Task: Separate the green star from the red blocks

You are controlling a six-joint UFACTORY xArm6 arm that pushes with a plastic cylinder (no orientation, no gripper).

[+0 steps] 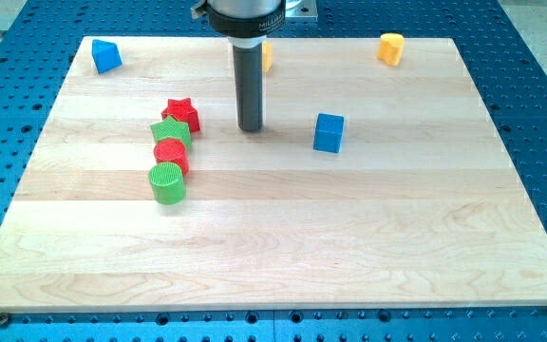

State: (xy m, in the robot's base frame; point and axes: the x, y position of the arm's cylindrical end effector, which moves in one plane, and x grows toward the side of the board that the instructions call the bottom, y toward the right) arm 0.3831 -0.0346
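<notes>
Camera view, green star wedged between red blocks

No legible text appears. The only lettering is a faint, pale line of print on the dark collar at the view's top edge, directly above the rod; its characters are too small and blurred to read. The blocks and the wooden board below the collar carry no markings, numbers or signs.
</notes>
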